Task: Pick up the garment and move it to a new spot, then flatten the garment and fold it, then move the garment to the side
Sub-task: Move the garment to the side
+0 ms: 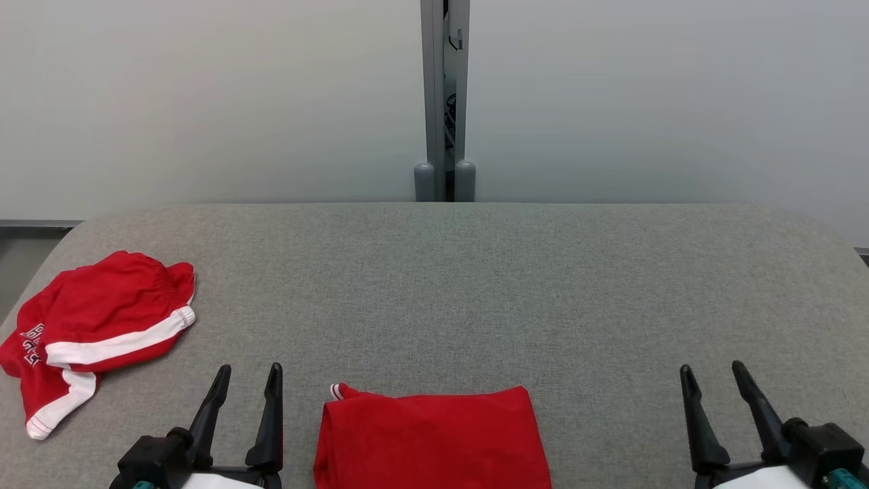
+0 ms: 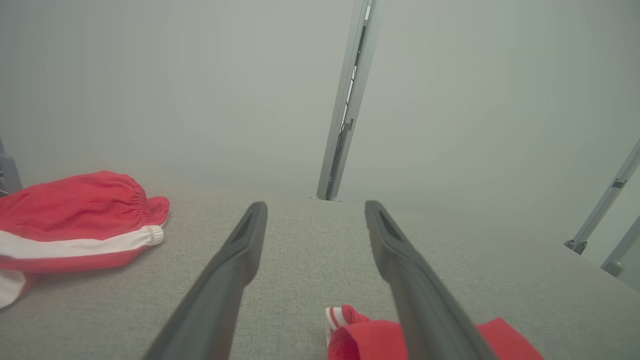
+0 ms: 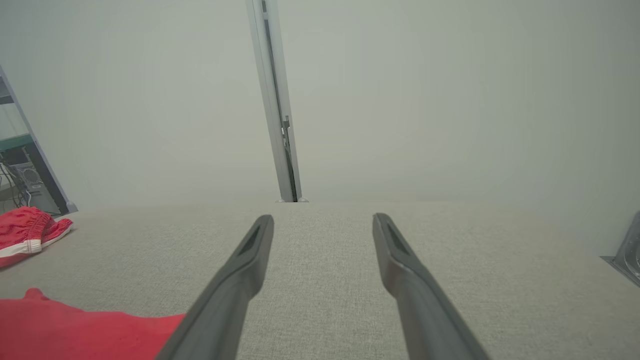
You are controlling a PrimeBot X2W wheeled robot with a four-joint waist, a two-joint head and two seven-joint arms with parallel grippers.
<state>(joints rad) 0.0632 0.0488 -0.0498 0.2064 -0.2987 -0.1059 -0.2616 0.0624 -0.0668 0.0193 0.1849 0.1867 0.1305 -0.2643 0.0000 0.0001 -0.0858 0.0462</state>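
Both pairs of jaws are standing open and empty, and the folded garment (image 1: 434, 441) is lying at the near edge of the tabletop (image 1: 475, 285), long axis seemingly running left to right, just beside my left gripper (image 1: 249, 370), farther from my right gripper (image 1: 712, 368), but I am favouring the right.

A grey fabric-covered table (image 1: 434, 285) meets pale wall panels (image 1: 204, 102) (joined by a grey metal post (image 1: 431, 102)).
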